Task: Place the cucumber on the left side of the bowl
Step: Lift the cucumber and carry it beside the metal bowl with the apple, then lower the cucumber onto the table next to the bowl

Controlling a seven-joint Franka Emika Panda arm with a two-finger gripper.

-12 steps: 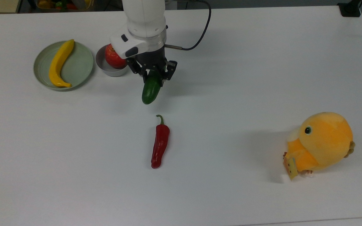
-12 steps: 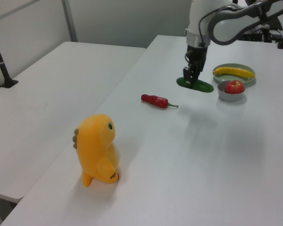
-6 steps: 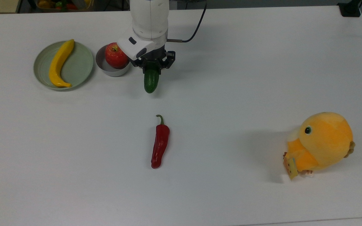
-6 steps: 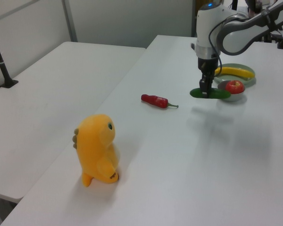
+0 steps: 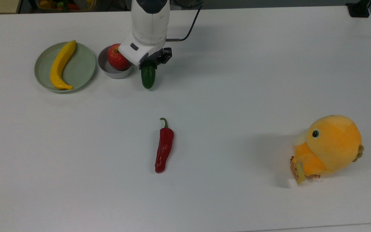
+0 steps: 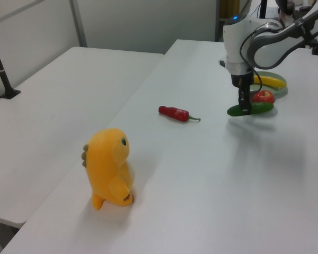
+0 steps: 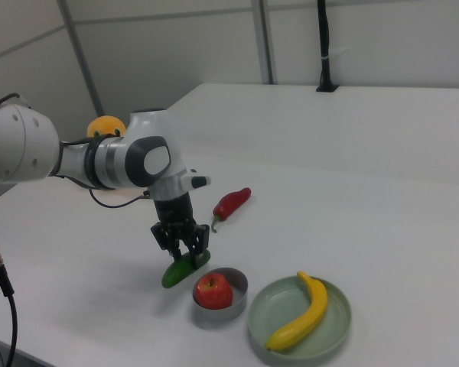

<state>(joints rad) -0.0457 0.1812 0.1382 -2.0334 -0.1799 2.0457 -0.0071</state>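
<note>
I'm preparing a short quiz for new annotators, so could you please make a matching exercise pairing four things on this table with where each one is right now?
Things:
1. cucumber
2. apple
3. banana
4. chili

Places:
A. on the green plate
B. lying alone on the open table, nothing touching it
C. held in the gripper beside the bowl
D. inside the grey bowl

Pairs: 1-C, 2-D, 3-A, 4-B
</note>
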